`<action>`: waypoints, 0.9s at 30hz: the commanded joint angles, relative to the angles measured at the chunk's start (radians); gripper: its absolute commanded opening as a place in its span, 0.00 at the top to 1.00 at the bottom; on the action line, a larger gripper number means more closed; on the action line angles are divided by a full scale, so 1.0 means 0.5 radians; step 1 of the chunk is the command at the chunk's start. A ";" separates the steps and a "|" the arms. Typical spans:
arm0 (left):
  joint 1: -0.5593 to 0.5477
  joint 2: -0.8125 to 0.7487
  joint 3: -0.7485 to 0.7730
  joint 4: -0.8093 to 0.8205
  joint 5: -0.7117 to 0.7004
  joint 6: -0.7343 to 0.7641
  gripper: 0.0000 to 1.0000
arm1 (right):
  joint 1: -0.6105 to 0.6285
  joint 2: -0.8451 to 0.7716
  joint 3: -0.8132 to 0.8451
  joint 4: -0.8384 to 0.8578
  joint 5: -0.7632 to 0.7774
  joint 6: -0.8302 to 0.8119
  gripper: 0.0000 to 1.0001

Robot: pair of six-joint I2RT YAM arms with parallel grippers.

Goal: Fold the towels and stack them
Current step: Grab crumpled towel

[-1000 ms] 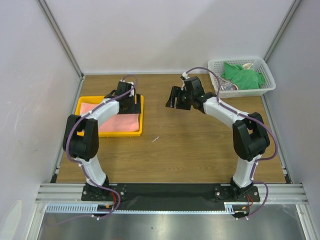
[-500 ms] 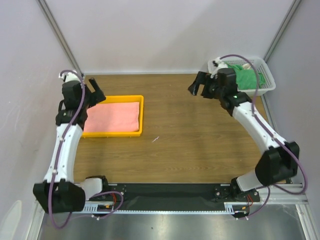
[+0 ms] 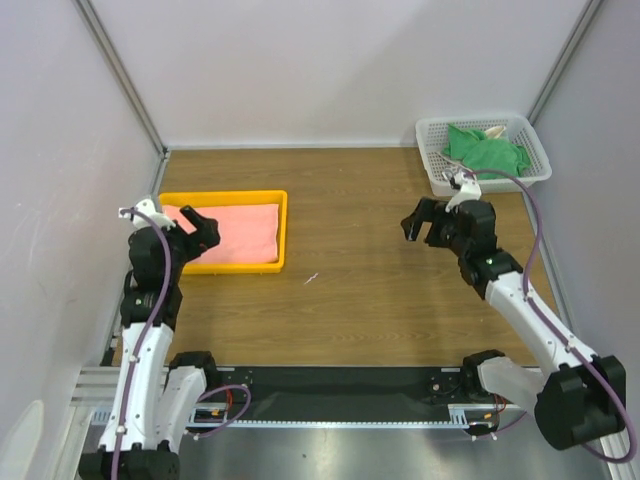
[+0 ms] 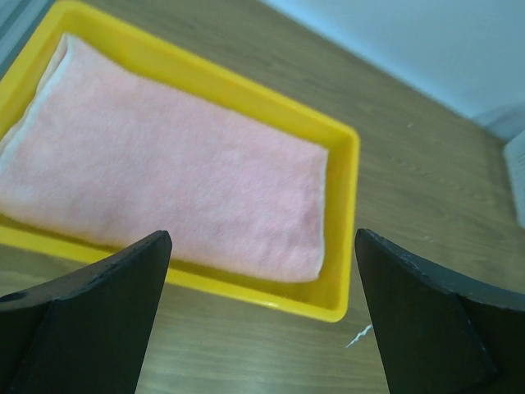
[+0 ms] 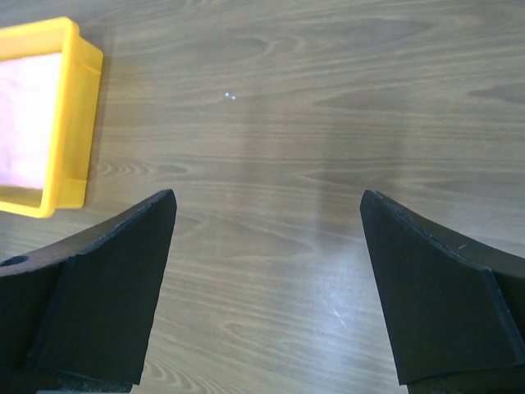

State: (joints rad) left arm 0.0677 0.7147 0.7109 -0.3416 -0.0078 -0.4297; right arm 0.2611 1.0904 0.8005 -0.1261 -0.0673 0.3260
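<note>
A folded salmon-pink towel (image 3: 229, 232) (image 4: 164, 172) lies flat in the yellow tray (image 3: 283, 235) (image 4: 344, 205) at the left. A crumpled green towel (image 3: 485, 152) fills the white mesh basket (image 3: 432, 155) at the back right; a patterned towel (image 3: 460, 176) peeks out at the basket's near side. My left gripper (image 3: 196, 230) (image 4: 261, 328) hangs open at the tray's near-left corner, nothing between its fingers. Over bare wood right of centre, my right gripper (image 3: 422, 222) (image 5: 267, 287) stands open and empty, a little short of the basket.
Grey walls and aluminium posts close in the wooden table (image 3: 370, 290) on three sides. A small white scrap (image 3: 312, 278) (image 4: 358, 336) lies on the wood just right of the tray. The arm bases sit on the black rail (image 3: 340, 385) at the near edge.
Both arms have risen and moved sideways: the left came off the tray and swung out left, the right swung toward the basket then drew back. Both grippers opened wider.
</note>
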 commanded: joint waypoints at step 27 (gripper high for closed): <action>-0.224 0.307 0.140 0.343 0.114 0.009 0.00 | -0.350 0.564 0.659 0.148 0.341 0.201 0.00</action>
State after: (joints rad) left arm -0.0185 0.8268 0.7136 -0.2081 0.0753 -0.4656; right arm 0.1463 1.2827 1.0187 -0.0528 0.1287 0.3939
